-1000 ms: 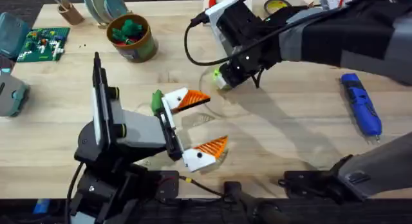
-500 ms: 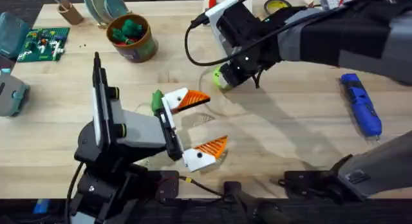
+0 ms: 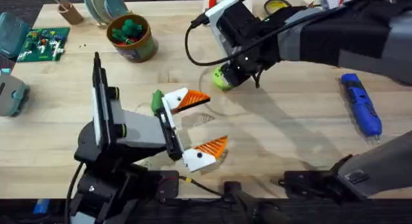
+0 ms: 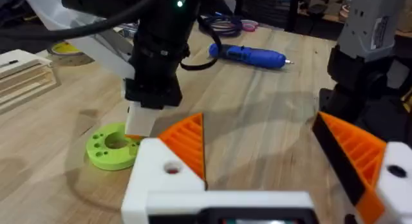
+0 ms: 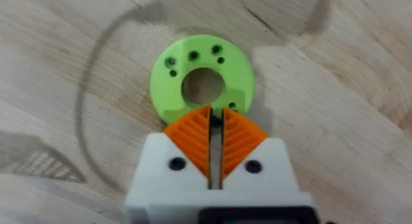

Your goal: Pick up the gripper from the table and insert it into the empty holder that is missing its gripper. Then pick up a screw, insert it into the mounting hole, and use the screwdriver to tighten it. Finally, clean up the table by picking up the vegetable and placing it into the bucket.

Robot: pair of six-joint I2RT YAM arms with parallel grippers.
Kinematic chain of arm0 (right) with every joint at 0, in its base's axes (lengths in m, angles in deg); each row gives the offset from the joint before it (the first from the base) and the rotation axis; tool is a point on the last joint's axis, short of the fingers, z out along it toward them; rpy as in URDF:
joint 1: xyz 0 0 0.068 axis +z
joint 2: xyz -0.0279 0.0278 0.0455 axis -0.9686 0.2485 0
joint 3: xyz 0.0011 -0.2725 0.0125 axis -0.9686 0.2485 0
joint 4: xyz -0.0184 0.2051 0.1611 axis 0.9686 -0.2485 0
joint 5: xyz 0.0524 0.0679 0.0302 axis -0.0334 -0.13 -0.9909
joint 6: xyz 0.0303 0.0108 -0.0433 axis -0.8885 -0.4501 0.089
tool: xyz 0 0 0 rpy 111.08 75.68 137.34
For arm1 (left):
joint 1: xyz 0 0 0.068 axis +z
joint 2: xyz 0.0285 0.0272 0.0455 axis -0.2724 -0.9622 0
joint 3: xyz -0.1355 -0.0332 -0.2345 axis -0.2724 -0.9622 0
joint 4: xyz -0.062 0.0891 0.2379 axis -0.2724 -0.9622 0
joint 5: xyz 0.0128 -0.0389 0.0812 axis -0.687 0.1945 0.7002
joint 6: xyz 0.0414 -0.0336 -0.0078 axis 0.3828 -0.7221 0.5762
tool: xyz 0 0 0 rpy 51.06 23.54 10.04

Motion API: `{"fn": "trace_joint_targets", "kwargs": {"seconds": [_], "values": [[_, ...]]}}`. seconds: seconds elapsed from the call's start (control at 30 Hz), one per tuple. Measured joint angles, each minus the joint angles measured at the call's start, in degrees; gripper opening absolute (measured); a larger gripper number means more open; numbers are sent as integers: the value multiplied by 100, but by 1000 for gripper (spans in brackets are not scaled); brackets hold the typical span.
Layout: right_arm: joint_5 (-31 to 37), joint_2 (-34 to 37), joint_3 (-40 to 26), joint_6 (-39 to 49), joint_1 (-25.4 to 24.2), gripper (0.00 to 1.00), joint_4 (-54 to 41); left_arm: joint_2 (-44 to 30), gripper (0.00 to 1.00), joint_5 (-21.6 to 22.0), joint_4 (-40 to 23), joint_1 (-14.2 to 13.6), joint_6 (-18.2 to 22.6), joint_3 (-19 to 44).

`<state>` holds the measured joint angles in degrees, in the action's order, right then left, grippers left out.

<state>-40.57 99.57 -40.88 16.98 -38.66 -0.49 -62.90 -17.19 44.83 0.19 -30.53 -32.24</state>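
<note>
My right gripper (image 3: 226, 76) reaches in from the right and stands tip-down on a lime-green disc (image 3: 222, 80). In the right wrist view its orange fingers (image 5: 193, 137) are shut to a thin slit at the rim of the disc (image 5: 187, 63), with a small dark speck at their tips. My left gripper (image 3: 217, 120) lies open near the table's middle, both white bases capped with orange. The blue screwdriver (image 3: 360, 105) lies at the right. The brown bucket (image 3: 133, 38) holds green toys. A small green piece (image 3: 156, 100) sits by the left gripper's far finger. The once loose gripper already sits in its holder on the left arm.
A green brick plate (image 3: 42, 44) and teal items sit at the far left, with dishes (image 3: 103, 5) at the back. In the left wrist view a pale wooden crate (image 4: 26, 73) stands beyond the disc (image 4: 112, 147), and the screwdriver (image 4: 248, 55) lies farther off.
The right gripper has settled slightly onto the lime-green disc. The left arm has not moved.
</note>
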Motion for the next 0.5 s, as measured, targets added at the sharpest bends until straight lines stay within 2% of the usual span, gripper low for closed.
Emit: {"fn": "trace_joint_targets", "kwargs": {"seconds": [0.1, 0.5], "values": [[0, 0, -7, 9, 0, 12, 14, 0, 994, 0, 1, 0, 0, 0], [-2, -1, -9, 14, 0, 6, 7, 0, 993, 0, -1, 0, 0, 0]]}}
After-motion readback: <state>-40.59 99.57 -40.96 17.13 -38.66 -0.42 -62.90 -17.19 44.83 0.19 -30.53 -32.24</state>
